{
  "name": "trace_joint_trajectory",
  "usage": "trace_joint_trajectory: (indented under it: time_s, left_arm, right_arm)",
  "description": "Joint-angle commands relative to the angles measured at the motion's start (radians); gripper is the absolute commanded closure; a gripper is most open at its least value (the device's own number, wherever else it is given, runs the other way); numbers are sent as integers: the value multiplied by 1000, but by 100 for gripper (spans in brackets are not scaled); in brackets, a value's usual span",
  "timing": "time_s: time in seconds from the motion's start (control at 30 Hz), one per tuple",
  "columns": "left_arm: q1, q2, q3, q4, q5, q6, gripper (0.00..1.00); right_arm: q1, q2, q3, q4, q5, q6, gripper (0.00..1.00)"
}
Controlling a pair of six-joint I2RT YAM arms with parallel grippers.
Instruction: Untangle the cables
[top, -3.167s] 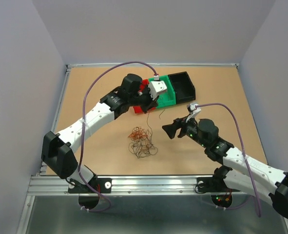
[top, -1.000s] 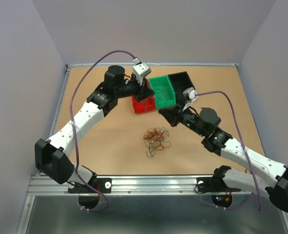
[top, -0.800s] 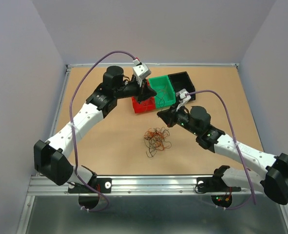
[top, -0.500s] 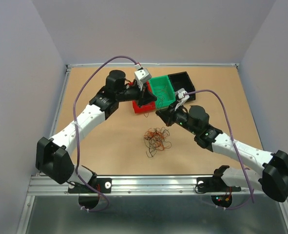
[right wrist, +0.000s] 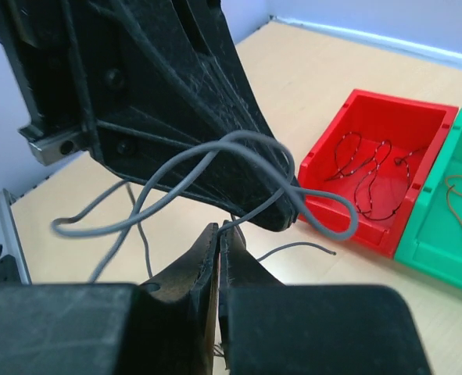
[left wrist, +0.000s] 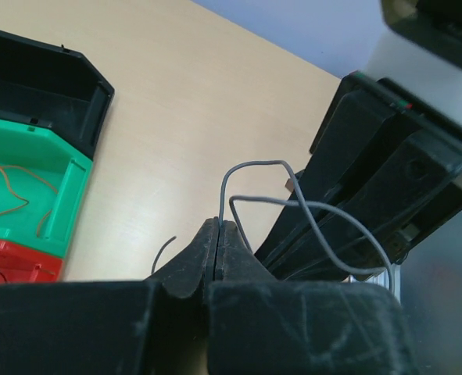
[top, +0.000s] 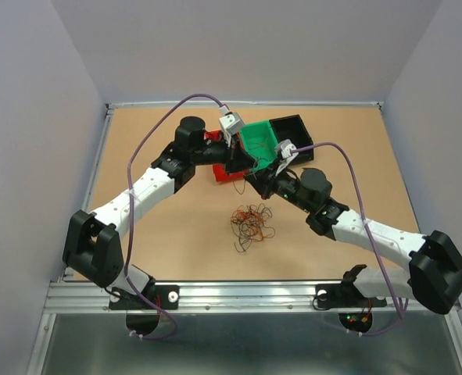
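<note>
The tangle of wires (top: 252,223), red-orange, brown and black, lies loose on the table (top: 356,164), in the middle and nearer the front edge than the bins. It touches neither arm.

A separate grey wire (left wrist: 254,163) is held up off the table between the two grippers, behind the tangle and in front of the bins. It bends into open loops, and one short free end sticks out beside the left fingertips.

The left gripper (left wrist: 217,230) has its jaws pressed together on the grey wire, which comes out at the tips. The right gripper (right wrist: 219,234) is likewise pinched on the same wire at its fingertips. The two grippers face each other, tip close to tip; whether they touch cannot be told.

Three bins stand side by side toward the back of the table. The red bin (right wrist: 379,125) holds a few thin dark wires. The green bin (left wrist: 27,187) holds a thin orange-brown wire. Nothing can be made out inside the black bin (top: 293,129).
</note>
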Motion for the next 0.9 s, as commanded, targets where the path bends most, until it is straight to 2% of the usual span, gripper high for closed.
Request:
trace_joint_trajectory:
  time_s: [0.0,0.23,0.3,0.47,0.53,0.7,0.87]
  left_arm:
    - [-2,-2,-3,85,47,-32,100]
    - [-1,-14,-12,89,48,-40,100]
    - [2,-14,-13,95,50,-48,100]
    - [5,2,-12,98,68,-62,100]
    - [8,7,-9,98,76,-63,100]
    - [11,12,-9,102,88,-71,100]
    - [13,18,-10,114,116,-86,100]
  right_arm:
    - [7,22,44,73,-6,-19,95]
    - [7,45,44,89,27,-17,86]
    - [7,42,35,100,32,-17,79]
    - [7,37,30,122,35,-25,76]
    - [7,42,33,122,40,-25,71]
    - [7,53,39,128,49,-28,71]
    - [7,68,44,145,66,-28,76]
